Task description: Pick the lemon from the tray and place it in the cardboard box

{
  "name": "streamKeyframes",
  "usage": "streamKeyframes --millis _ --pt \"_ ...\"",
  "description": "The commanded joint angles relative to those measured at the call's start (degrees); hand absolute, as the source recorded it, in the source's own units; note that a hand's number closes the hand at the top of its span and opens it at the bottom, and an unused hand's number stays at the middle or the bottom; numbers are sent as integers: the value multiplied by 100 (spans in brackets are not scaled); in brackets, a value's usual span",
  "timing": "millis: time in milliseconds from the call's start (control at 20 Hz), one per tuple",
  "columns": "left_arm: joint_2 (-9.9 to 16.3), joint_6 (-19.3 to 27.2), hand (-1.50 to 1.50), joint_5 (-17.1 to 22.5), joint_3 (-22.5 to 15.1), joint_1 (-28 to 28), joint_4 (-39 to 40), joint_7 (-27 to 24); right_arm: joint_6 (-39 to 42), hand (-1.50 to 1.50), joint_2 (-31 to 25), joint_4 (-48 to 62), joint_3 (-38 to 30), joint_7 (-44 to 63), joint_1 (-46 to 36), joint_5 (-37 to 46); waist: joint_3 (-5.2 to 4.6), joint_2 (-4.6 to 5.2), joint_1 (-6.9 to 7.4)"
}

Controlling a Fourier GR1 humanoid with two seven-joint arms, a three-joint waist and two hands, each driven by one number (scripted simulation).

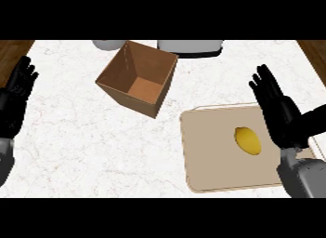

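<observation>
At the far left of the frame the left hand (13, 95) shows with fingers straight and pointing up, resting beside the table's (76, 139) white marbled top and holding nothing.

Toward the upper middle stands the cardboard box (138, 76), open at the top and seen tilted, so its brown inner walls and floor show; nothing lies inside it. Behind it, along the top edge, sit two grey-white objects, a rounded one (109, 44) to the left and a wider one with a dark base (191, 48) to the right; what they are cannot be told.

In the lower right lies the tray (213, 158), a flat tan slab with a low rim, well apart from the box. The lemon (247, 140) rests on it, near the tray's middle, its long axis slanting from upper left to lower right.

At the right the right hand (283, 114) hovers over the tray's right side, fingers spread and straight, thumb out toward the right edge, just beside the lemon and partly above it, not curled round it.

The lemon is probably light, stiff, and smooth enough to roll or slip. The safest hold looks to be across its narrow middle, fingers on one side and thumb on the other, not at the tapered ends.
</observation>
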Motion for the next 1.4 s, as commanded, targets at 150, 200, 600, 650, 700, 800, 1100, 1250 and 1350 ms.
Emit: streamKeyframes --millis 150,200,600,650,700,800,1100,1250,1350 --pt "-144 191 0 -455 -376 549 -203 51 1357 -150 20 82 -977 -1393 -497 -1213 42 223 217" --pt "-165 314 0 -629 -531 513 -133 230 1581 -150 167 -14 -1031 -1597 -583 -1484 54 231 191" --pt "-369 379 0 -778 -744 1219 -422 206 1562 -150 11 2346 -1814 -2925 -236 -967 31 240 218" --pt "-431 406 0 -833 -797 1296 -578 267 1971 -150 -140 2641 -1838 -3443 18 -832 29 231 187" --pt "-778 614 0 -1075 -959 1009 -319 420 1931 -150 -53 3073 -1686 -3681 -425 -493 24 235 165" --pt "-330 165 0 -701 -576 1246 -252 149 2475 -150 -964 2727 -1567 -3527 -20 -163 21 227 152" --pt "-649 607 0 -1095 -972 1371 -717 416 2507 -150 -1992 2973 -879 -3568 -310 1311 22 229 241" --pt "-612 555 0 -1059 -903 1238 -779 499 2970 -150 -2523 2951 -406 -3340 -379 1849 19 230 242" --pt "-569 446 0 -1017 -868 1416 -656 333 3530 -150 -2997 2921 -215 -3152 -422 2004 10 227 230"
